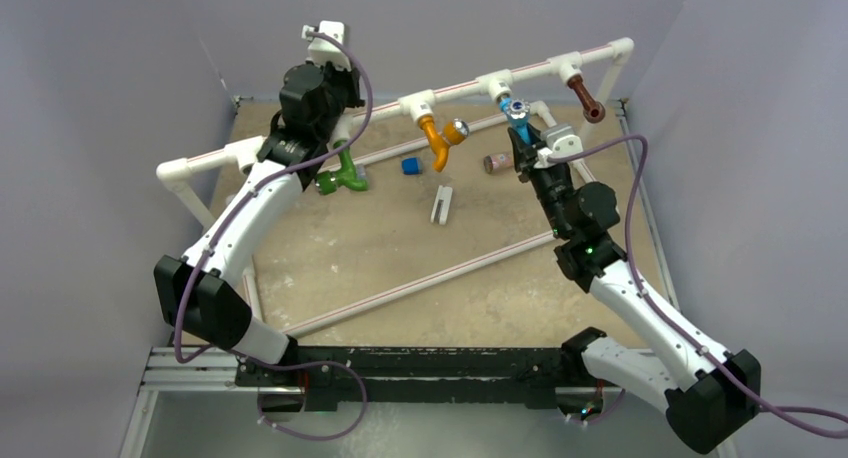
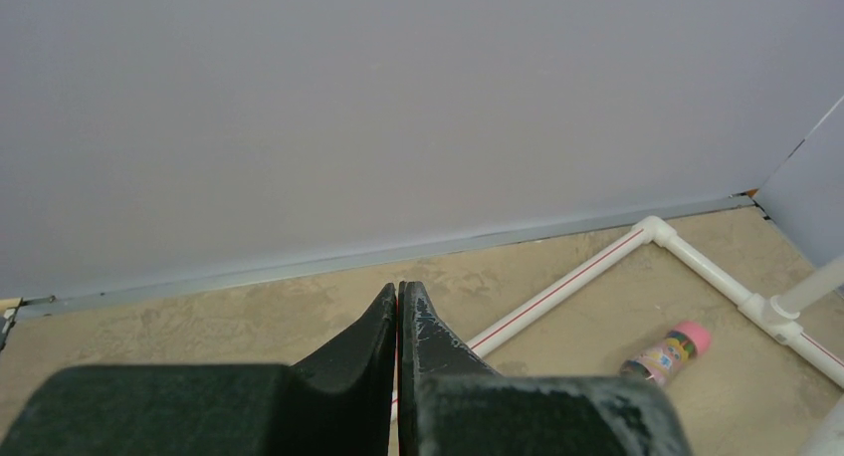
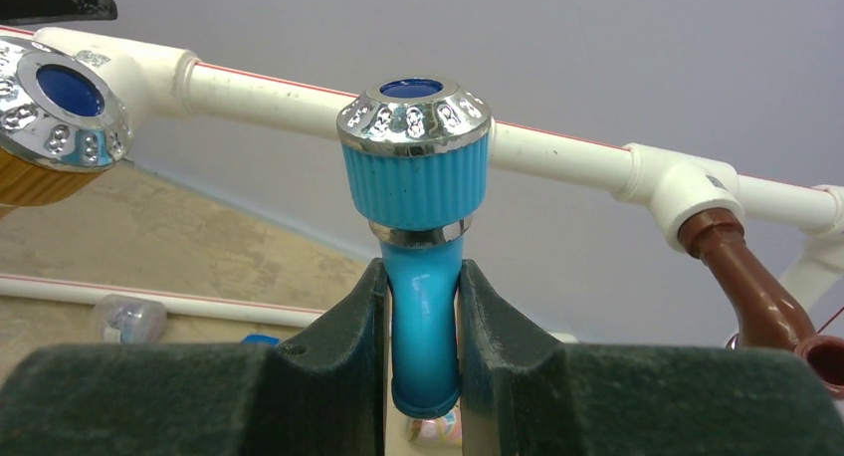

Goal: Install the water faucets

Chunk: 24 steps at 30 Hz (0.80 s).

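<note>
My right gripper (image 3: 422,269) (image 1: 520,136) is shut on the spout of the blue faucet (image 3: 415,177) (image 1: 517,111), held upright with its silver knob on top, just below a white tee (image 1: 497,83) of the raised pipe. Whether it sits in the tee is hidden. The orange faucet (image 1: 437,138) (image 3: 40,147) hangs from the tee to the left. To the right, the brown faucet (image 1: 585,98) (image 3: 756,287) hangs from another tee. The green faucet (image 1: 345,173) hangs from a tee by the left arm. My left gripper (image 2: 398,289) is shut and empty, raised and facing the back wall.
A small blue cube (image 1: 410,165), a white clip (image 1: 441,203) and a pink-capped cylinder (image 1: 496,162) (image 2: 665,353) lie on the table under the raised pipe. A long pipe (image 1: 430,278) runs diagonally across the front. Walls close in on the left, back and right.
</note>
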Motion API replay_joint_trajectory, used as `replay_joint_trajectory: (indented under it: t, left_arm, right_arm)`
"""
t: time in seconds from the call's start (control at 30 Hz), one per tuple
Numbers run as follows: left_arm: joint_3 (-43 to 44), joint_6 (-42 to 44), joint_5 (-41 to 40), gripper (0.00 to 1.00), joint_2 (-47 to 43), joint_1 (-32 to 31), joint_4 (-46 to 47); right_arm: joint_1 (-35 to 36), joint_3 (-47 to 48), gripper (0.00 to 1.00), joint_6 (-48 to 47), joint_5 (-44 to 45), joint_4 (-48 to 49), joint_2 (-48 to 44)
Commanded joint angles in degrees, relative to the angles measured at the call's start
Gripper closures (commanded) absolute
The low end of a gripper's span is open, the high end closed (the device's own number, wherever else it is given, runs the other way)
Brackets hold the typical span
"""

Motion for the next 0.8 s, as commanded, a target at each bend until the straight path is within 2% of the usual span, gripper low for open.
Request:
replay_joint_trajectory:
  t: [0.0, 0.2, 0.53, 0.67, 0.77]
  left_arm:
    - [-4.4, -1.0, 1.9, 1.00, 3.1, 0.6, -11.6]
    - [-4.7, -1.1, 2.2, 1.00, 3.2, 0.7, -11.6]
    - [-5.2, -1.3, 2.9, 1.00, 3.6, 0.7, -11.7]
    - [-5.2, -1.3, 3.4, 1.00, 3.5, 0.7, -11.6]
    - [-5.2, -1.3, 3.5, 1.00, 3.5, 0.7, -11.6]
  right_arm:
    - [0.0, -0.1, 1.00, -0.9, -2.2, 0.5, -0.4]
    - [0.0, 0.4, 1.00, -2.0, 0.7, 1.9, 0.2]
    - [-0.1, 0.0, 1.00, -14.5, -7.2, 1.5, 2.6]
    - [-0.1, 0.5, 1.00, -12.7, -5.7, 3.7, 3.5]
    - [-0.2, 1.4, 1.00, -5.7, -2.8, 4.2, 4.4]
